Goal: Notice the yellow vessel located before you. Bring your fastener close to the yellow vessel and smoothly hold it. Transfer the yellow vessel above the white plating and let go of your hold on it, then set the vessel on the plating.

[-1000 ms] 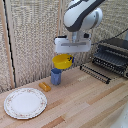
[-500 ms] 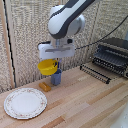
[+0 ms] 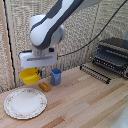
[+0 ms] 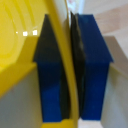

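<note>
Yellow vessel (image 3: 30,76) held aloft by rim, clamped between closed tool (image 3: 38,68) fingers (image 4: 50,70); hangs over far part of white plating (image 3: 25,103), above desk (image 3: 85,105), apparently for release.

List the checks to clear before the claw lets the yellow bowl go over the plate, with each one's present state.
1. Grip: claw shut on the yellow bowl's rim, a finger each side: ok.
2. Bowl lifted off the wooden table: ok.
3. Bowl above the white plate: ok; it hangs high over the plate's far part.
4. Bowl apart from the blue cup and orange piece: ok.
5. Plate bare: ok.
6. Bowl level: cannot tell.
</note>
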Motion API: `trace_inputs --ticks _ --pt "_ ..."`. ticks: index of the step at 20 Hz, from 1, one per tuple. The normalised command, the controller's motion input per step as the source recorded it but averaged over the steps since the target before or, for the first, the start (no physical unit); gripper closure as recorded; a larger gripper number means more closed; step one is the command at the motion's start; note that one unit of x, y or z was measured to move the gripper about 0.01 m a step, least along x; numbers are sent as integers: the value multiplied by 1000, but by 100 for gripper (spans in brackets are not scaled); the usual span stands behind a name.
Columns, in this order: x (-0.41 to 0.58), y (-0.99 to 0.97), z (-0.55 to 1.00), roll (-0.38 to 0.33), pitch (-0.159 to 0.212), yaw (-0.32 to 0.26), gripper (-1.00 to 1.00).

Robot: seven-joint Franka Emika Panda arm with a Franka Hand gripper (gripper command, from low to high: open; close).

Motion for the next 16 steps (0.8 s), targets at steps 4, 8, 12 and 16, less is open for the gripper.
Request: trace_inputs --ticks 4,8,12,16 --pt "64 214 -503 -1 -30 21 100" --pt "0 155 -480 0 -7 32 100" --pt "0 134 -414 0 -8 18 100" --pt "112 31 -291 2 -53 39 100"
